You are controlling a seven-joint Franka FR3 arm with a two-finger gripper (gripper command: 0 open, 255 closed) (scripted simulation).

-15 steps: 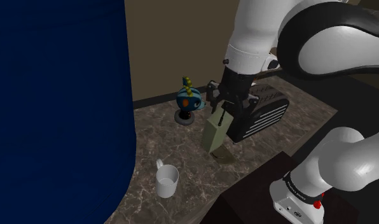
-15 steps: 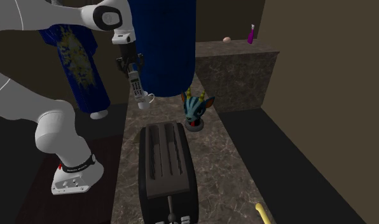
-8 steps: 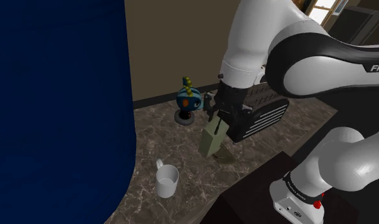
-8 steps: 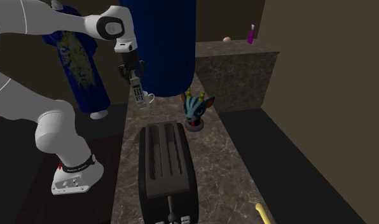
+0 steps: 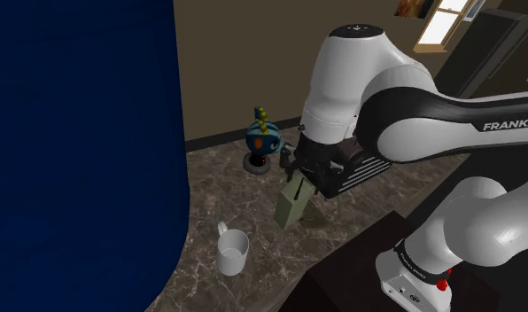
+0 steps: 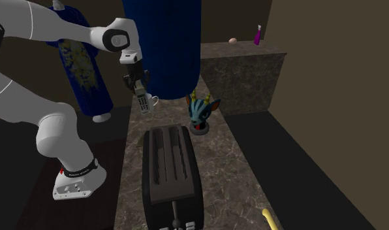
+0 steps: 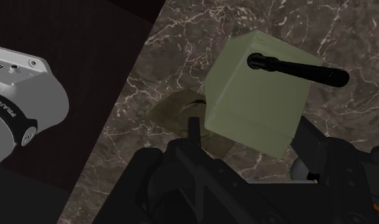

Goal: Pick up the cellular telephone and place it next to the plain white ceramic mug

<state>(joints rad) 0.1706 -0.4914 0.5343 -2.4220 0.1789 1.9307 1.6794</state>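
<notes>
**Shoulder view.** Black gripper (image 5: 298,170) clamped on the upper end of an olive-green cellular telephone (image 5: 291,202), with a finger pressed to either side. Telephone hanging tilted over the dark marbled counter (image 5: 218,191); contact between its lower end and the stone not discernible. Black toaster (image 5: 370,164) just behind, blue horned figurine (image 5: 263,137) near. White mug (image 5: 233,252) upright by the counter's front edge, apart from the telephone toward this view's left. Tall deep-blue mass (image 5: 81,133) along the left.

**Second exterior view.** Gripper (image 6: 139,90) grasping the telephone (image 6: 144,103), pale keypad facing the camera, handset overlapping the mug (image 6: 151,100) behind it. Toaster (image 6: 170,170) in the foreground, figurine (image 6: 200,112) to its right.

**Wrist view.** Gripper (image 7: 248,135) seen from above, fingers (image 7: 193,130) no farther apart than the handset's width. Telephone (image 7: 252,102) seen end-on as an olive block, with a black antenna (image 7: 299,71) across its face. Marbled counter (image 7: 347,38) beneath and white arm base (image 7: 16,108) to one side.
</notes>
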